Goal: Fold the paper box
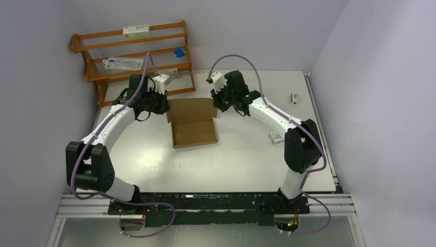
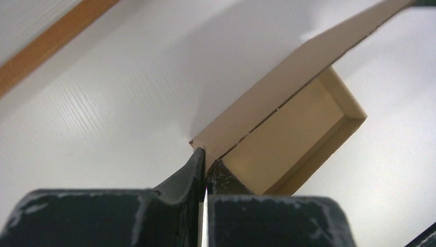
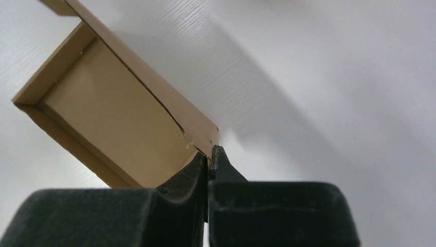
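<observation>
White table (image 1: 247, 159): left pincer (image 2: 205, 162) and right pincer (image 3: 210, 157) each pinch the paper box (image 1: 194, 133) (lid corners, seemingly).

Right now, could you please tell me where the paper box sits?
In the top view, the paper box lies centrally, its rear flap pinched by the left gripper and right gripper.
</observation>
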Tool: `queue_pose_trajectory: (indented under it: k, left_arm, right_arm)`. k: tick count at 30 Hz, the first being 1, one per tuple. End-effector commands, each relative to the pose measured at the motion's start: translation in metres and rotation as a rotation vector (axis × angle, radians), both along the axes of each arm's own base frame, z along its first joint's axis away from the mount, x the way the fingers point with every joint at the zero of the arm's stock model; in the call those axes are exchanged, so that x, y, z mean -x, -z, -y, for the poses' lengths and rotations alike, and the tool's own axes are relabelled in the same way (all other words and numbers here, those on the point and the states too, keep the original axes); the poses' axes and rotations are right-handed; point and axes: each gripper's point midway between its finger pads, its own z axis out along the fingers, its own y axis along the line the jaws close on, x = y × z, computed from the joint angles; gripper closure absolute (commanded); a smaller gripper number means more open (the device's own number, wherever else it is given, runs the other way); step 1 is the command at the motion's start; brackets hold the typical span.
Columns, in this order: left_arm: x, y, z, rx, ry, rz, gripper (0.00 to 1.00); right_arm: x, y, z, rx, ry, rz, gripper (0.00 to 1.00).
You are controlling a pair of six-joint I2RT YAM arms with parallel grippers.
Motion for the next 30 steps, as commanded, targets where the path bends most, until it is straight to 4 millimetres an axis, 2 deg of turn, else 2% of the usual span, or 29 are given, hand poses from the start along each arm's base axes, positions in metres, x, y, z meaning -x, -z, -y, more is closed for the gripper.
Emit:
queue_pose_trajectory:
  k: [1, 3, 10, 14, 17, 23, 30]
  left_arm:
    - [-0.006, -0.027, 0.009, 0.162, -0.208, -0.009, 0.95]
    - [-0.005, -0.026, 0.012, 0.210, -0.266, -0.048, 0.95]
    - [-0.004, -0.015, 0.019, 0.307, -0.445, -0.170, 0.95]
    - [-0.003, -0.014, 0.028, 0.333, -0.509, -0.169, 0.91]
    - [-0.001, -0.014, 0.036, 0.338, -0.532, -0.151, 0.92]
    - [0.009, -0.011, 0.038, 0.337, -0.573, -0.090, 0.91]
    - [0.033, 0.001, 0.039, 0.385, -0.573, -0.079, 0.89]
  right_arm:
    - [0.007, -0.006, -0.005, -0.041, 0.224, -0.060, 1.00]
    - [0.008, -0.004, -0.002, -0.043, 0.334, -0.099, 1.00]
    - [0.025, 0.001, -0.012, -0.021, 0.543, -0.167, 1.00]
    - [0.032, -0.002, -0.014, -0.050, 0.669, -0.183, 1.00]
    - [0.033, -0.008, -0.011, -0.086, 0.763, -0.162, 1.00]
    - [0.043, -0.013, -0.012, -0.191, 0.815, -0.132, 1.00]
    - [0.062, 0.002, -0.011, -0.235, 0.859, -0.145, 1.00]
